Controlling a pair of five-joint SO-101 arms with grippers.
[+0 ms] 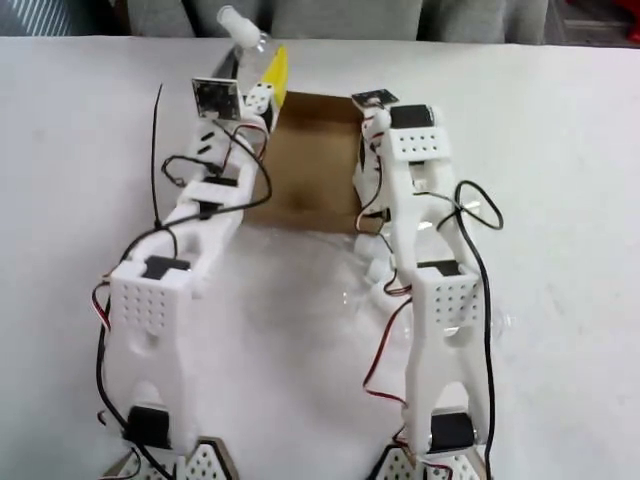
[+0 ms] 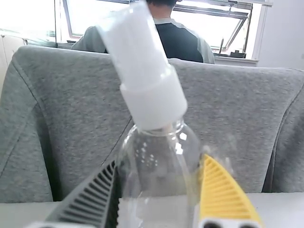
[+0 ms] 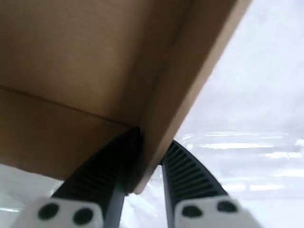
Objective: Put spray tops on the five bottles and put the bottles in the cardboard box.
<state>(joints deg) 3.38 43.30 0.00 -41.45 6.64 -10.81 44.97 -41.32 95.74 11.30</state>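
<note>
Your left pincer [image 2: 159,190] is clamped on a clear round plastic bottle [image 2: 156,175]. Its grey ribbed finger [image 2: 92,199] presses one side and its yellow ribbed finger [image 2: 221,190] presses the other. The bottle carries a white cylindrical spray top [image 2: 142,71], and bottle and top lean off upright. Behind them stands a grey fabric sofa [image 2: 247,109].

From above, the bottle is at about 11 o'clock from the middle of the open brown cardboard box [image 1: 310,170], by its far left corner, and the spray top points away toward 11 o'clock. The box sits at 12 o'clock on the white table [image 1: 560,150], between your two arms.

Your right pincer [image 3: 153,140] is at about 4 o'clock on the box, closed on its right-hand wall. One black ribbed finger is inside the box and the other is outside, so the cardboard edge is nipped between them.

Some clear plastic pieces [image 1: 378,270] lie on the table at about 5 o'clock from the box, partly under your right arm. They are too hidden to tell what they are.
</note>
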